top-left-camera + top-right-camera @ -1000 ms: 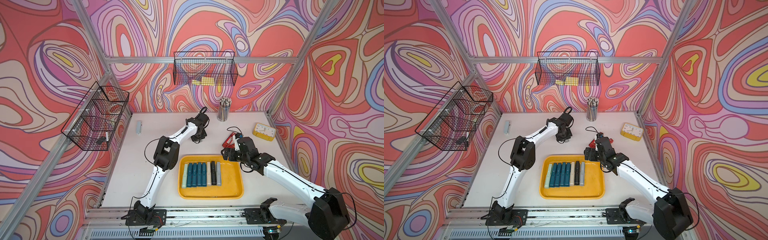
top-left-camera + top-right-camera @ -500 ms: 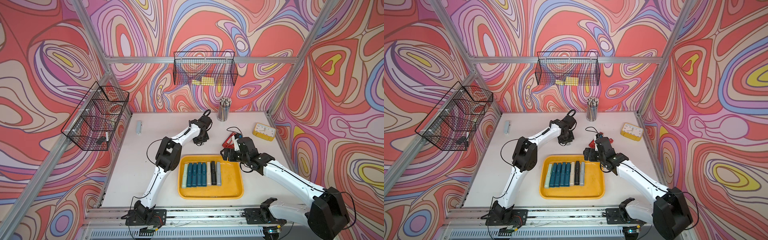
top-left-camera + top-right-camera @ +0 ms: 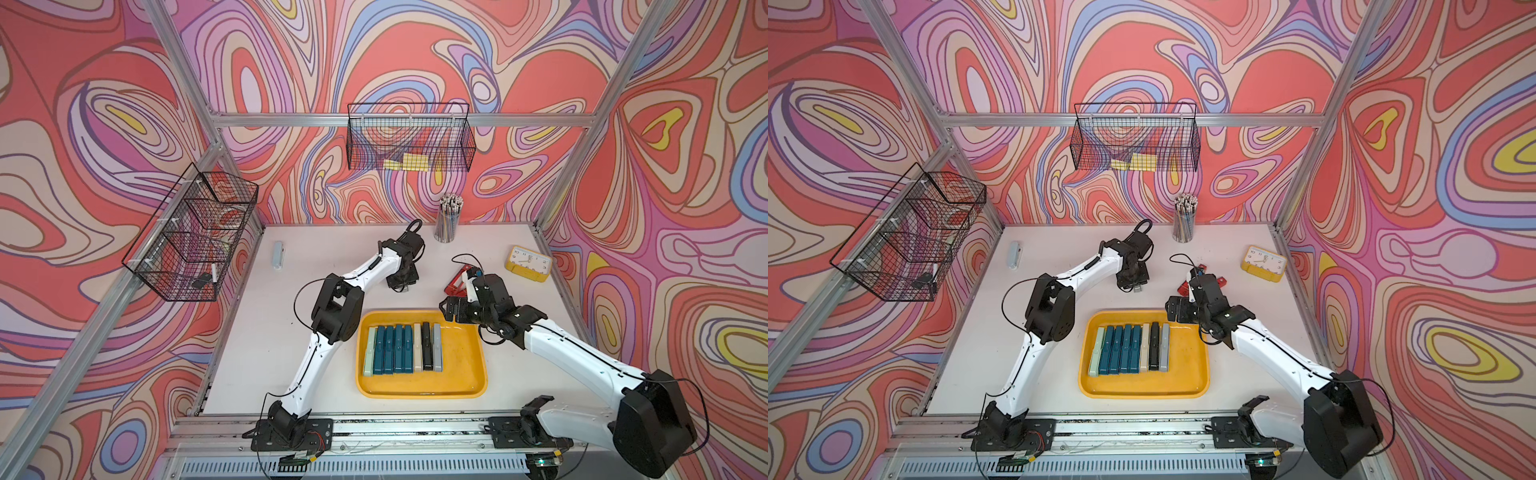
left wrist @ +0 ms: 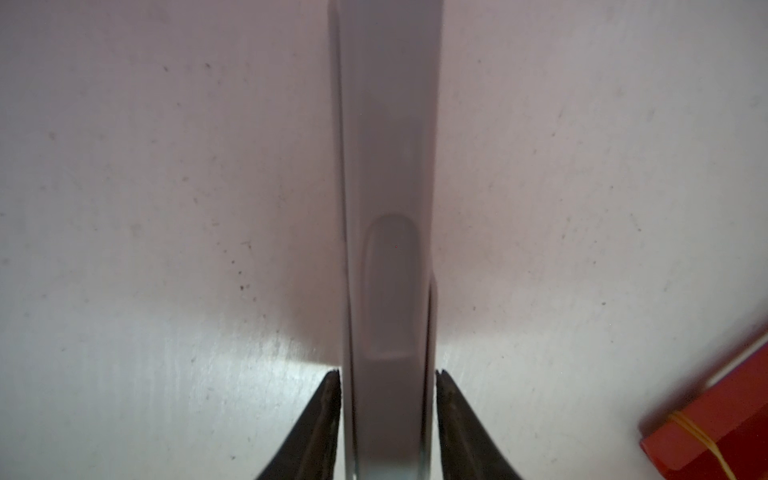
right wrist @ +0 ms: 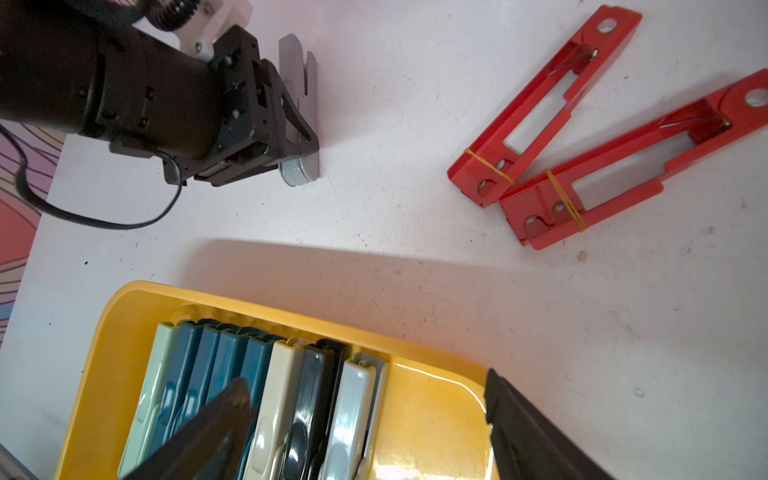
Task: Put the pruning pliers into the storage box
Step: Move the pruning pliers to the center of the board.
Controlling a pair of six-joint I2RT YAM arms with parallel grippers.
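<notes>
1. Left gripper (image 3: 402, 284) has come from the back of the table (image 3: 257, 353) toward the storage box (image 3: 482, 374) over the last second. The right gripper (image 3: 449, 309) has kept its place.
2. Done so far: a row of pliers (image 3: 401, 349) lies side by side in the box's left half. There are eight: pale green, four teal, beige, black and grey.
3. In hand: a ninth, the grey plier (image 4: 386, 166), sits low over the table a little beyond the box's far rim, between the left gripper's fingers. The fingertips (image 4: 328, 395) stand hard by its two sides, but I cannot tell whether they press it or are just clear of it. Nor can I tell whether it rests on the table or hangs just above it.
4. The right gripper hangs over the box's far right corner with its jaws wide apart and nothing between them.
5. Still outside are two red pliers (image 5: 540, 108), each bound with a rubber band. They lie on the table beyond the right gripper and meet at one end in a V. A lone grey plier (image 3: 277, 255) lies far off by the left wall.
6. By my count four of twelve remain to be put in — roughly two-thirds done.
7. Hard to see: in both top views the left wrist covers nearly all of the grey plier, and the right arm hides part of the red pair. The left wrist view cuts off the grey plier's ends.
</notes>
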